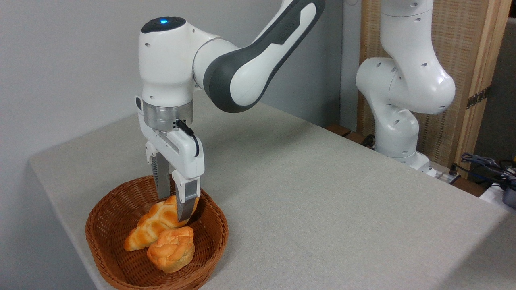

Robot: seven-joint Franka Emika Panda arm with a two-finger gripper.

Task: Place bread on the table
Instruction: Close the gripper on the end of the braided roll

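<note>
Gripper (174,207) down in basket (100,225); fingers (186,201) astride the bread (155,223) at its upper end; bun (171,249) just below; loaf not yet lifted; carry to table (322,201) remains.

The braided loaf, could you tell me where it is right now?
The bread lies in the wicker basket at lower left, beside the round bun, its upper end between the gripper fingers.

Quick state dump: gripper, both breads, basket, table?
gripper: down in the basket, fingers astride the long loaf's upper end; firm grip not confirmed
bread: in the basket, tilted, pointed end low
round bun: lying in the basket, touching the loaf, not gripped
basket: upright on the table's near left corner
table: no bread on it yet
</note>
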